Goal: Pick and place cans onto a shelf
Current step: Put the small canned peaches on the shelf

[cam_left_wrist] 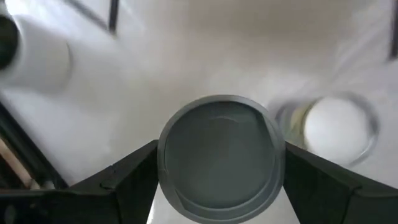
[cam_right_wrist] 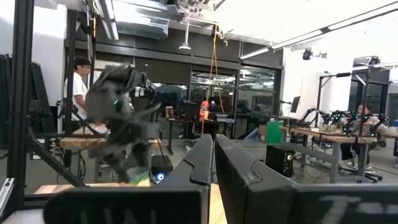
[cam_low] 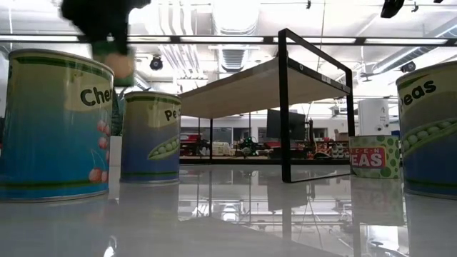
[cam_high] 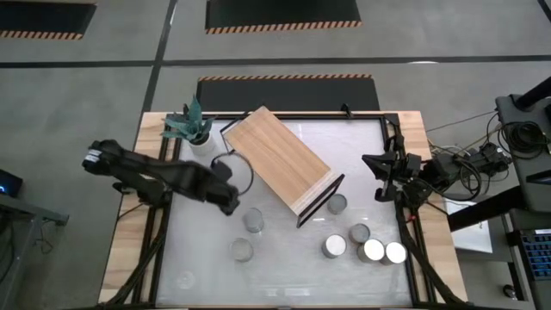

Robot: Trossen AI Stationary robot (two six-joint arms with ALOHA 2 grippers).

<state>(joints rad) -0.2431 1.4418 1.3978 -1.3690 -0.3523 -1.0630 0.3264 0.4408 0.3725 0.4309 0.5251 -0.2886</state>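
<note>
My left gripper [cam_high: 228, 200] hangs over the table's left middle, shut on a can with a grey top [cam_left_wrist: 217, 158]; the gripper hides that can in the high view. Loose cans stand upright on the white tabletop: two just right of the left gripper [cam_high: 253, 220] [cam_high: 243, 250] and several at the right [cam_high: 359, 232]. The light-wood shelf [cam_high: 280, 159] stands slantwise at the middle on its black wire frame [cam_low: 285, 107]. My right gripper [cam_right_wrist: 214, 162] is shut and holds nothing, raised at the table's right edge [cam_high: 379, 172]. My left gripper pinches the can's round side wall [cam_left_wrist: 163, 163], just under the top rim, between its two fingers [cam_left_wrist: 134, 171]. The fingers come from above, pointing steeply down. The can sits upright with its top toward the wrist, lifted clear of the table.
A white pot with a green plant [cam_high: 191, 129] stands at the far left, beside the shelf's far end. Another can [cam_left_wrist: 339, 127] stands on the table to the right of the held one. People and workbenches show in the room behind.
</note>
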